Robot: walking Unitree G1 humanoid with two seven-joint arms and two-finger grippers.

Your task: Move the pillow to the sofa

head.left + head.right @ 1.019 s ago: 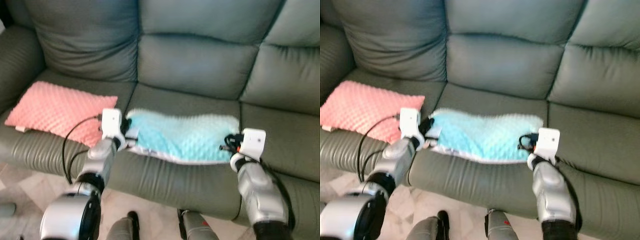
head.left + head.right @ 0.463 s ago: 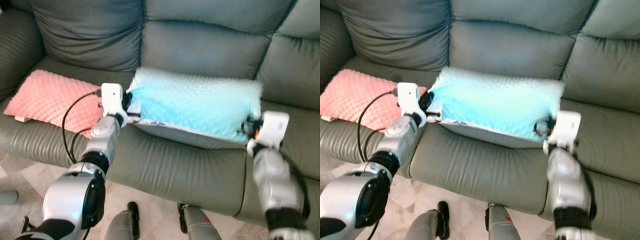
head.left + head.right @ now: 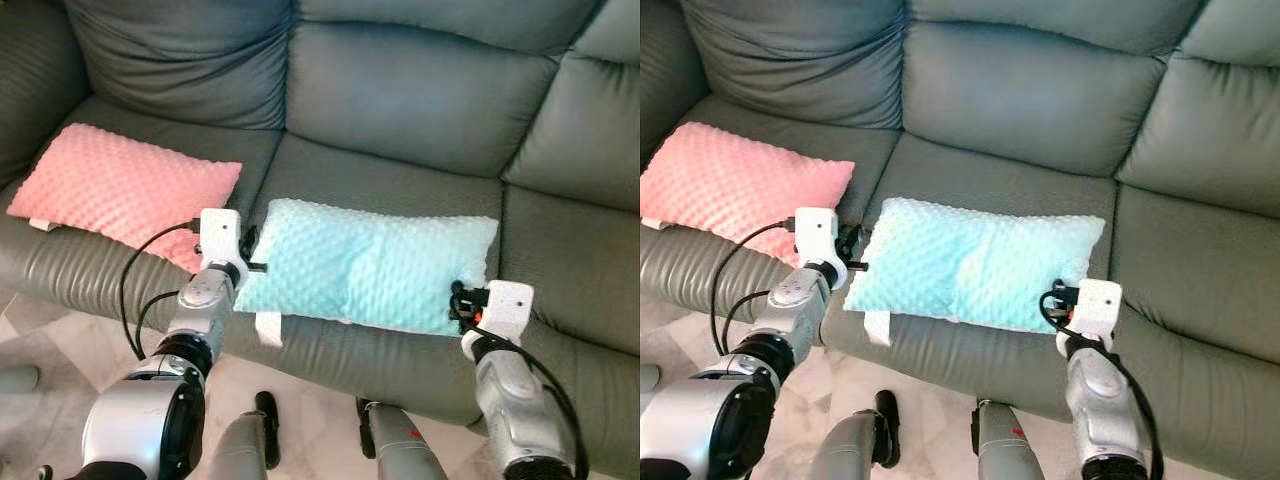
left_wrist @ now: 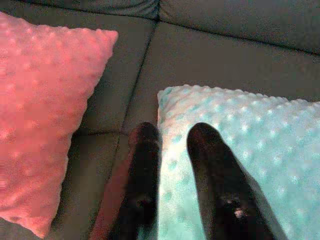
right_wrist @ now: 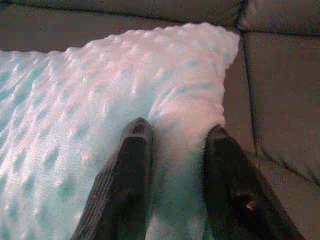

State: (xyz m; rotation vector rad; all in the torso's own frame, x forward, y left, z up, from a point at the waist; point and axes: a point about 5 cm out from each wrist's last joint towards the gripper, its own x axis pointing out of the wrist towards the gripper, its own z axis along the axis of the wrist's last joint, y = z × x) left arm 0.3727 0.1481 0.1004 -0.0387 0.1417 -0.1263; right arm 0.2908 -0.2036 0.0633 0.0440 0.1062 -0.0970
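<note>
Over on the left seat of the sofa (image 3: 400, 100) lies a pink pillow (image 3: 125, 190), flat on the cushion and reaching toward the front edge. Just beside it, the left gripper (image 4: 172, 135) sits at the near left corner of the blue pillow (image 3: 370, 262); its two black fingers (image 4: 212, 170) are parted a little with the pillow's edge running between them, one finger on the bumpy top and the other along the side. The blue pillow rests flat on the middle seat, its front edge close to the sofa's front edge, a white tag (image 3: 267, 329) hanging over the front. At its near right corner, the right gripper (image 5: 175, 132) has its fingers spread apart, with a puff of the pillow's corner sitting between them.
</note>
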